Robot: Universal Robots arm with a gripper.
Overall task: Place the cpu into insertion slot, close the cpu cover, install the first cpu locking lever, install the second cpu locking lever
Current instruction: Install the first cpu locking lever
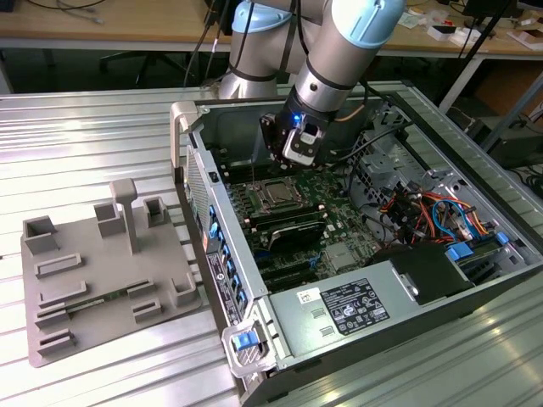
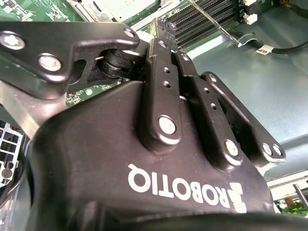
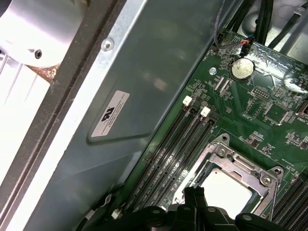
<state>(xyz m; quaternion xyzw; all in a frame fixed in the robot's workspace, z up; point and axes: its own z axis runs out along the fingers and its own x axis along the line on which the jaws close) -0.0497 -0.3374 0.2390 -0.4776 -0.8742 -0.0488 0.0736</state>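
- Claw (image 2: 162,36) loomed close, clenched.
- The cpu (image 3: 226,192) sat beneath the lowered cpu cover (image 3: 238,161).
- Lever step seemingly in hand; in the exterior view, claw hovered at the cpu cover's one o'clock.

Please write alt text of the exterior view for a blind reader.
A robot arm's gripper hangs above the cpu, which lies in the insertion slot on the green board of an open computer case. A grey plastic fixture lies on the ribbed metal table at the exterior view's left.

Silver arm (image 1: 333,80), light-blue joint caps (image 1: 373,19); black end effector (image 1: 289,158).
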